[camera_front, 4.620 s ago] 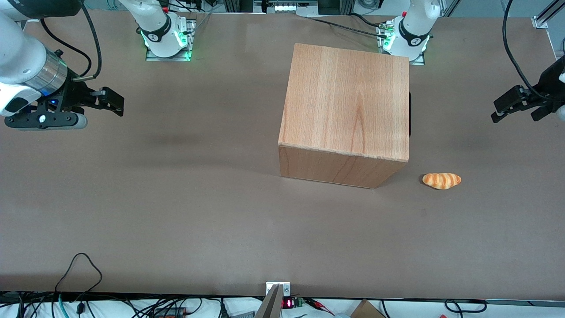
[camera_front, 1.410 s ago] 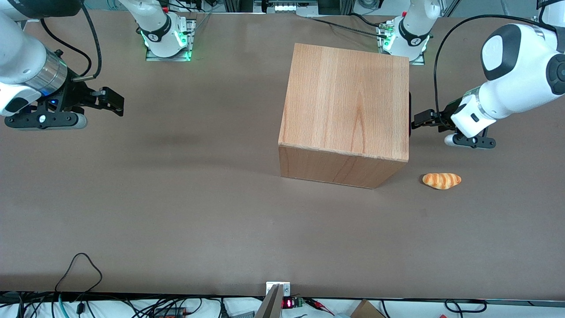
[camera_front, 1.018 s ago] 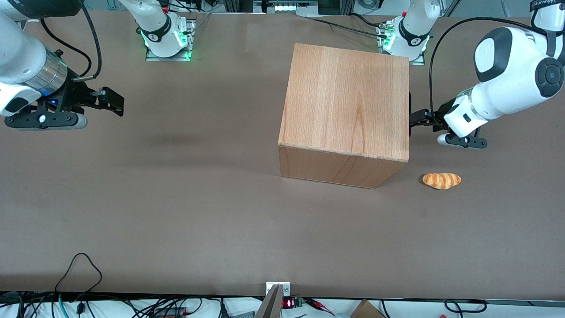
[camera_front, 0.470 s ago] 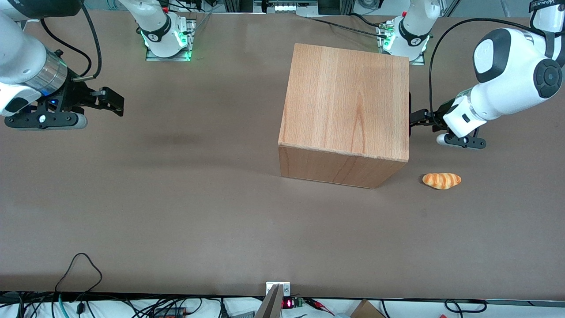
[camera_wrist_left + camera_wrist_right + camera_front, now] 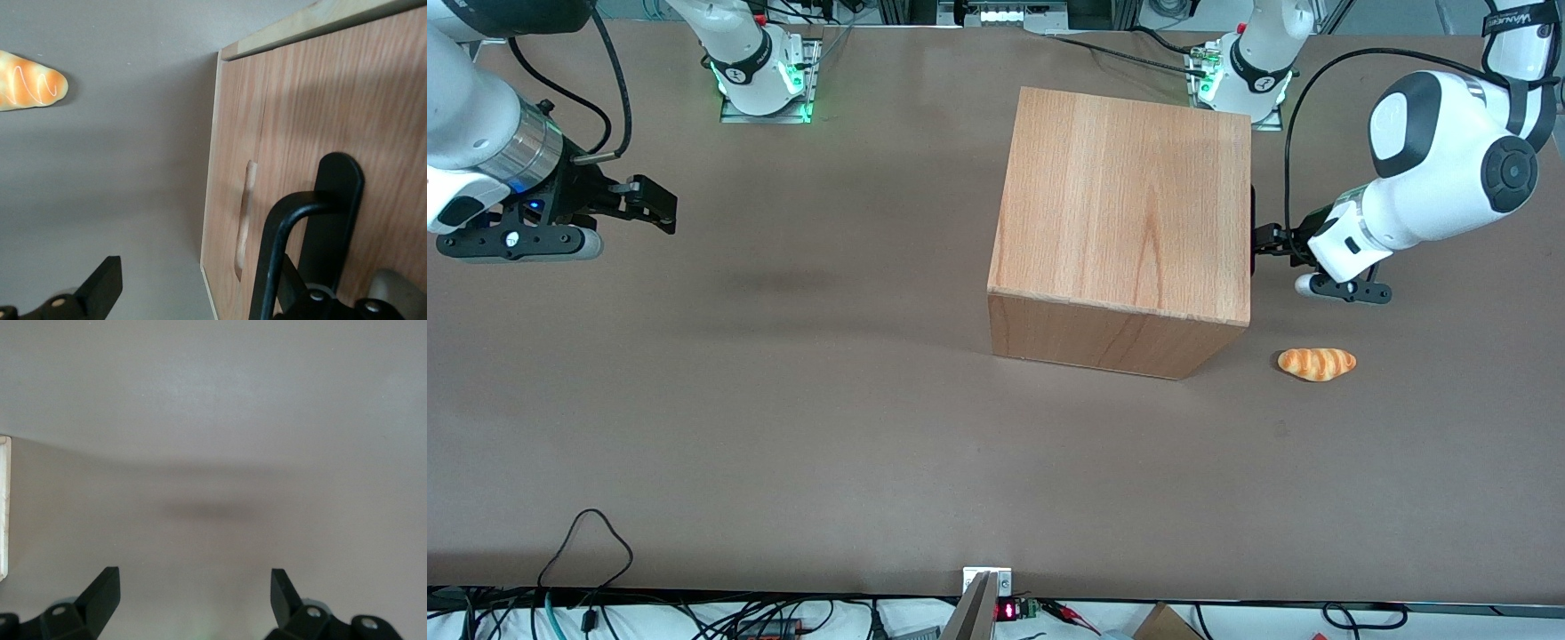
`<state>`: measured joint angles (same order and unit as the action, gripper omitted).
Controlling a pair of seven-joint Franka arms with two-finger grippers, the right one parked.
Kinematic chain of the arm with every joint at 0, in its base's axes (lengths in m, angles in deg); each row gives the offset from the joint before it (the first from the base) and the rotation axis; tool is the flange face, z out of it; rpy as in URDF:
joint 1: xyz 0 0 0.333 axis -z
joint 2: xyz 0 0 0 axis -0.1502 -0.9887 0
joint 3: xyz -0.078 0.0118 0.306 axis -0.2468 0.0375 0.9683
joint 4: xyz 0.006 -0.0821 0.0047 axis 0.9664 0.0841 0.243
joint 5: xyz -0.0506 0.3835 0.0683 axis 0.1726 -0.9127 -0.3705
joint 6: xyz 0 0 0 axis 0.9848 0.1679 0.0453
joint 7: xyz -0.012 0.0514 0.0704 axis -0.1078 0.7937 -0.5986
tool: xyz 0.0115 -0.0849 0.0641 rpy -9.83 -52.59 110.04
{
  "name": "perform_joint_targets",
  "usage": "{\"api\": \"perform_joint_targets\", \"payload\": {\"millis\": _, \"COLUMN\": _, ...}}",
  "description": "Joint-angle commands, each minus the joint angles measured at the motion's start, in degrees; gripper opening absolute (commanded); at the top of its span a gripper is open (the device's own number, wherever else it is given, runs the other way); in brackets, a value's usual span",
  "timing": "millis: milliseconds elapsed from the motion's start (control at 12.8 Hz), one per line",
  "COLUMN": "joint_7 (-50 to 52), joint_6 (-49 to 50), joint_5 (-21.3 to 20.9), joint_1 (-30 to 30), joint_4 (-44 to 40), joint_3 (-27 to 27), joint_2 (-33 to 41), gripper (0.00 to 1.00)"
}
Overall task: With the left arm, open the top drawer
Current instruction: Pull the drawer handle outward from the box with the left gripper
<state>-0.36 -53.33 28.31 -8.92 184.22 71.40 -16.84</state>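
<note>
Change: we see the left arm (image 5: 1440, 191) has moved in | gripper (image 5: 1267, 240): open, fingers around the black handle (image 5: 337, 213) of the top drawer (image 5: 293, 133) | drawer not pulled out yet | next: squeeze, then pull.

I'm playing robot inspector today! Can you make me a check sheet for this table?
Surface: brown table, bare in most places.
Job's things: wooden box; drawer shut, black handle on its front.
Clutter: toy bread on the table, nearer the camera than the tool.
Grippers: left arm reaches in; tool at the handle, fingers spread, one finger off the box's edge.
Cables: black loop at the table's near edge.
Surroundings: arm bases with green lights.
</note>
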Motion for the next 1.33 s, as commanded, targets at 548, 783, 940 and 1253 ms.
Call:
{"api": "perform_joint_targets", "payload": {"millis": 548, "joint_7": -1.41, "joint_6": -1.38, "joint_5": 0.24, "joint_1": -0.95, "joint_4": 0.19, "joint_3": -0.4, "joint_2": -0.51, "gripper": 1.0}}
{"api": "perform_joint_targets", "payload": {"millis": 783, "joint_7": -1.41, "joint_6": -1.38, "joint_5": -0.64, "joint_1": -1.57, "joint_4": 0.19, "joint_3": -0.31, "joint_2": -0.51, "gripper": 1.0}}
{"api": "perform_joint_targets", "payload": {"millis": 940, "joint_7": -1.41, "joint_6": -1.38, "joint_5": -1.95, "joint_1": -2.53, "joint_4": 0.19, "joint_3": -0.39, "joint_2": -0.51, "gripper": 1.0}}
{"api": "perform_joint_targets", "payload": {"millis": 1253, "joint_7": -1.41, "joint_6": -1.38, "joint_5": -2.22, "joint_1": -3.41, "joint_4": 0.19, "joint_3": -0.31, "joint_2": -0.69, "gripper": 1.0}}
